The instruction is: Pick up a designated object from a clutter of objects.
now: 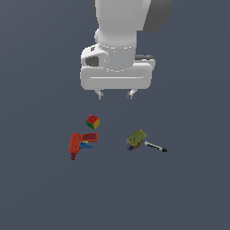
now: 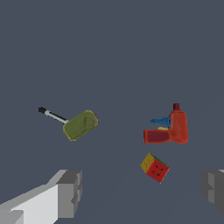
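Gripper (image 1: 115, 95) high over the clutter, jaws wide apart, holding nothing.
Can (image 1: 136, 139) lies on the exterior view's right, pen (image 1: 155, 147) touching it, well apart from cube (image 1: 93, 121) and drill (image 1: 76, 144). Risk: fingers clip the pen on descent and nudge the can.

Gripper (image 1: 115, 95) hangs spread above the cube (image 1: 93, 121); drill (image 1: 77, 144) nearby; can (image 1: 135, 139) (olive top) touches pen (image 1: 155, 147)

The exterior view faces the arm from in front, looking steeply down. The wrist view looks straight down from above. Both share the can (image 1: 136, 139) (image 2: 80, 125), drill (image 1: 77, 144) (image 2: 172, 130) and cube (image 1: 93, 121) (image 2: 154, 167).
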You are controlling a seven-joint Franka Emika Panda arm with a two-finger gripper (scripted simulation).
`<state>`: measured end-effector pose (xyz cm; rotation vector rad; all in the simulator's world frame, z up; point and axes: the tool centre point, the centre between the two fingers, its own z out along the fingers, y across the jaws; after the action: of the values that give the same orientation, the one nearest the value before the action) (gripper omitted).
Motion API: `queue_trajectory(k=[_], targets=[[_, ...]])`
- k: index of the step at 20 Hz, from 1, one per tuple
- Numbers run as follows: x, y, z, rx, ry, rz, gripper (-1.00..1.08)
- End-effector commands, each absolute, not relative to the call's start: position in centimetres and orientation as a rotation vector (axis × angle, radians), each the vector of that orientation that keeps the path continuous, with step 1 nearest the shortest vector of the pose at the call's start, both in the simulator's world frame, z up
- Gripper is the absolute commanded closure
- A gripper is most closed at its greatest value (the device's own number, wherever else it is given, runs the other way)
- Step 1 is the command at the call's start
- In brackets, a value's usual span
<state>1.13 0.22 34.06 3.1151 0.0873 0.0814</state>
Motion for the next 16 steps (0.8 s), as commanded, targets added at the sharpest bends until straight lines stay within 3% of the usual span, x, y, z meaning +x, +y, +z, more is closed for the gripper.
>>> queue_trajectory(k=[1,16], targets=[[1.2,0.2,33.9,3.116,0.079,0.08,-0.92],[2.3,2.1,30.0,3.122,-0.185,0.07,-0.92]])
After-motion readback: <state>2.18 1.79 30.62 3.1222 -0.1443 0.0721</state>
